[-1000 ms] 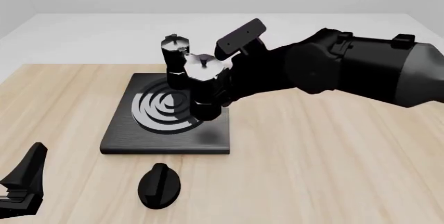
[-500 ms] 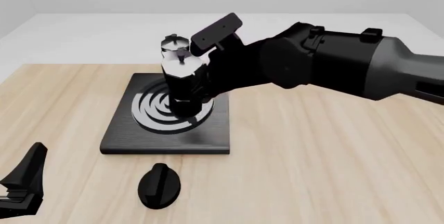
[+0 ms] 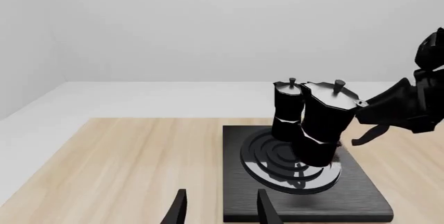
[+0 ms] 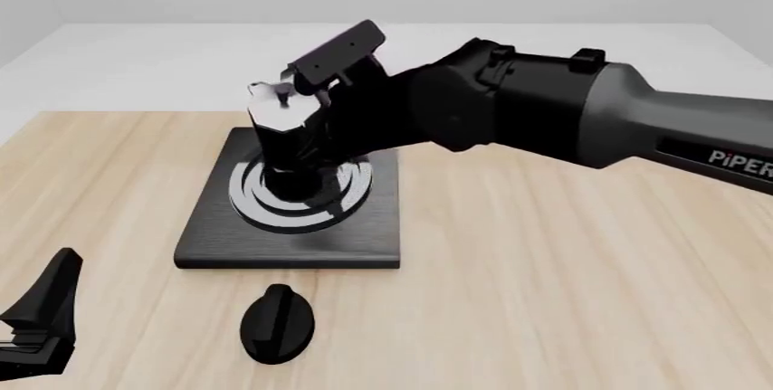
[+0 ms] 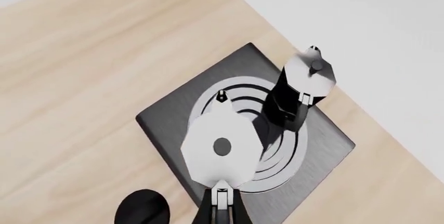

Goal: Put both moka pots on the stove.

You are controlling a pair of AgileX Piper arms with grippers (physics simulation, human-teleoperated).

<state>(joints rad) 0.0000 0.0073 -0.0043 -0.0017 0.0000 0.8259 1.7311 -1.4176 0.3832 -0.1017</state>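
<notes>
My right gripper [image 5: 220,206] is shut on the handle of one moka pot [image 4: 285,141], which hangs tilted, low over the burner rings of the stove [image 4: 205,247]. I cannot tell whether its base touches the rings. In the left wrist view this pot [image 3: 325,122] is just in front of the other moka pot [image 3: 287,107]. That second pot [image 5: 302,91] stands upright at the stove's far side [image 5: 166,119]. In the front view my right arm hides it. My left gripper [image 3: 220,206] is open and holds nothing, low at the near left [image 4: 46,307].
A black oval knob [image 4: 278,322] lies on the wooden table just in front of the stove, also seen in the right wrist view [image 5: 142,209]. The right arm [image 4: 544,109] reaches across from the right above the table.
The right arm has carried its pot leftward, from the stove's right part to above the middle of the burner rings. The left gripper has stayed put.
</notes>
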